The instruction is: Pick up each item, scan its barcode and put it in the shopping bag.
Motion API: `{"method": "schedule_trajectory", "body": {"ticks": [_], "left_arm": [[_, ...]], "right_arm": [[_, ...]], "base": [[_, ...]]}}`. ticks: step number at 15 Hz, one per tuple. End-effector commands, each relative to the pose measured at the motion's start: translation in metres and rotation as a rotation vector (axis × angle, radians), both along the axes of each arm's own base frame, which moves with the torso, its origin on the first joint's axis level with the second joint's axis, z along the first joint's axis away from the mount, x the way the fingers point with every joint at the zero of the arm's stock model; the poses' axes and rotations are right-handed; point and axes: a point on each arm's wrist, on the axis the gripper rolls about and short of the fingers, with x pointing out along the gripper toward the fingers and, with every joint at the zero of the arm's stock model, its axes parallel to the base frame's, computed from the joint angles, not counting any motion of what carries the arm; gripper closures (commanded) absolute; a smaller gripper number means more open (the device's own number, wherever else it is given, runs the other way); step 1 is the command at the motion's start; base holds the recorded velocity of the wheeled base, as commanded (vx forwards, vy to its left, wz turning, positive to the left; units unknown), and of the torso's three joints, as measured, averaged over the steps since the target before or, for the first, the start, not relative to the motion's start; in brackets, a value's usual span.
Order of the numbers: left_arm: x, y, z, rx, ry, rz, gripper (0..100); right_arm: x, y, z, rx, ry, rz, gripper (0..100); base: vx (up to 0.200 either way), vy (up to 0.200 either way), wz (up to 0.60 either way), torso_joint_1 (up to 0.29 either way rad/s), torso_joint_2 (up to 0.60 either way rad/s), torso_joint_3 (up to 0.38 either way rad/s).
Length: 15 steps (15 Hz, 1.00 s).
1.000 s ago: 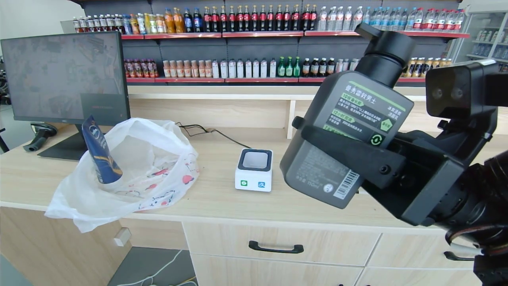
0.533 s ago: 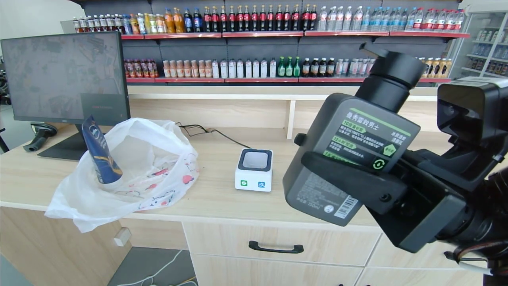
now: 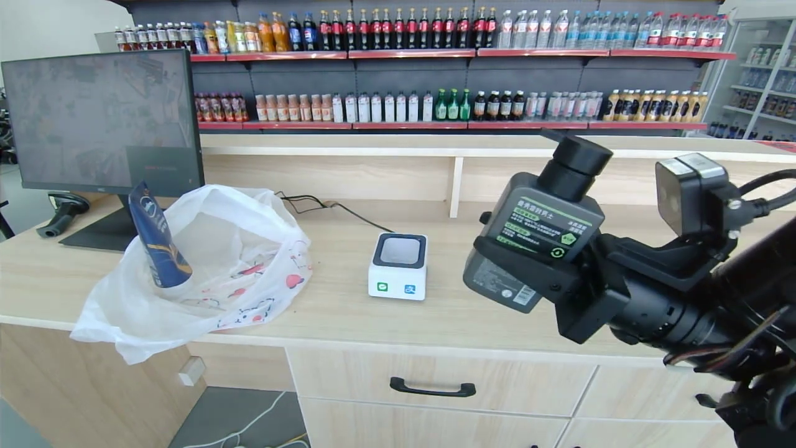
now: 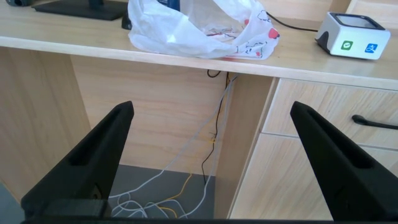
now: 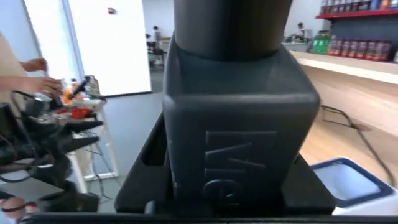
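My right gripper (image 3: pixel 538 270) is shut on a dark grey pump bottle (image 3: pixel 538 239), held tilted in the air above the counter to the right of the white scanner box (image 3: pixel 398 266); its barcode label faces down and forward. In the right wrist view the bottle (image 5: pixel 239 137) sits between the fingers with the scanner (image 5: pixel 345 180) beyond. A white shopping bag (image 3: pixel 205 264) lies on the counter's left with a blue tube (image 3: pixel 157 236) standing in it. My left gripper (image 4: pixel 214 165) is held open in front of the counter, a little above the height of its top, facing the cabinet front; the bag (image 4: pixel 199 28) and scanner (image 4: pixel 352 35) lie on the counter ahead.
A monitor (image 3: pixel 102 118) stands at the back left with a handheld scanner (image 3: pixel 61 214) beside it. A black cable (image 3: pixel 336 208) runs behind the scanner box. Drawers with black handles (image 3: pixel 432 390) sit under the wooden counter (image 3: pixel 348 311). Drink shelves line the back wall.
My right gripper has carried the pump bottle down and away from the head camera, so it now hangs lower over the counter, right of the scanner box.
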Motion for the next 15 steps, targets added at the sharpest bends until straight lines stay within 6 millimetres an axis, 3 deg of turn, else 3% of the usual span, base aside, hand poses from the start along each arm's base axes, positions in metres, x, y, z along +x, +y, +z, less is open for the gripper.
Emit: {"method": "schedule_trajectory", "body": {"ticks": [1, 3, 4, 5, 8, 15], "left_arm": [[0.000, 0.000, 0.000, 0.000, -0.001, 0.000, 0], [0.000, 0.000, 0.000, 0.000, -0.001, 0.000, 0], [0.000, 0.000, 0.000, 0.000, -0.001, 0.000, 0], [0.000, 0.000, 0.000, 0.000, -0.001, 0.000, 0], [0.000, 0.000, 0.000, 0.000, -0.001, 0.000, 0], [0.000, 0.000, 0.000, 0.004, -0.001, -0.001, 0]], "right_arm": [[0.026, -0.022, -0.023, -0.095, -0.034, -0.162, 100], [0.034, -0.047, -0.032, -0.149, -0.067, -0.399, 100], [0.034, -0.049, -0.033, -0.151, -0.063, -0.427, 100], [0.033, -0.055, -0.034, -0.133, -0.023, -0.634, 100], [0.037, -0.061, -0.032, -0.073, 0.031, -0.873, 100], [0.037, -0.081, -0.032, -0.053, 0.062, -1.007, 100]], "base": [[0.000, 0.000, 0.00, 0.000, 0.00, 0.000], [0.000, 0.000, 0.00, 0.000, 0.00, 0.000], [0.000, 0.000, 0.00, 0.000, 0.00, 0.000], [0.000, 0.000, 0.00, 0.000, 0.00, 0.000], [0.000, 0.000, 0.00, 0.000, 0.00, 0.000], [0.000, 0.000, 0.00, 0.000, 0.00, 0.000]]}}
